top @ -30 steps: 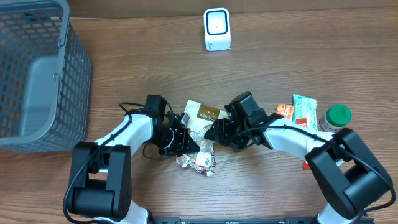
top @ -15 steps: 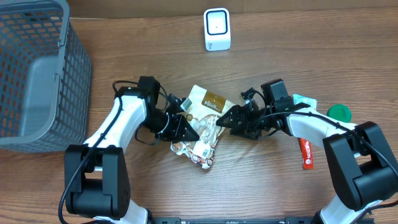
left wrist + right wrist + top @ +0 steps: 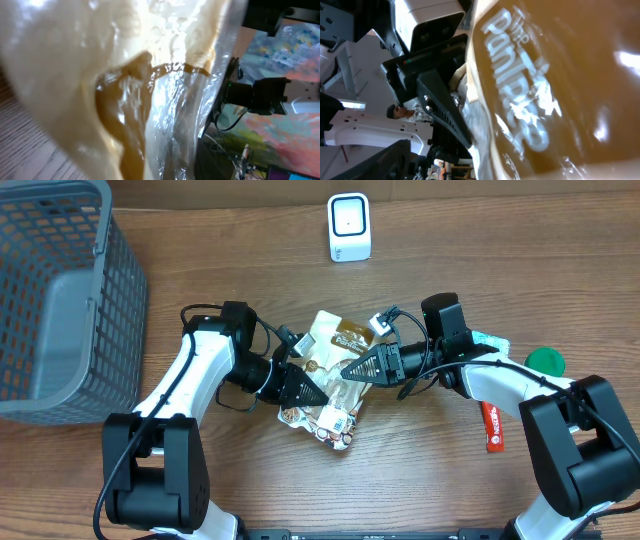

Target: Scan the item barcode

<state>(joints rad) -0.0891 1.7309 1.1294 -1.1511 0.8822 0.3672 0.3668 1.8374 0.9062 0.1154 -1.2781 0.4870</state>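
While the L gripper (image 3: 314, 391) is clamped on the snack bag (image 3: 328, 346) near the desk's (image 3: 450, 480) middle, the R gripper (image 3: 356, 368) meets the bag's opposite side; can't tell whether it's open or closed. Scanner (image 3: 349, 227) stands at back edge, well apart from bag.

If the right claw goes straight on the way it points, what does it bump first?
Most likely the snack bag, which the left gripper holds up. The right gripper points straight at it, and the bag fills the right wrist view.
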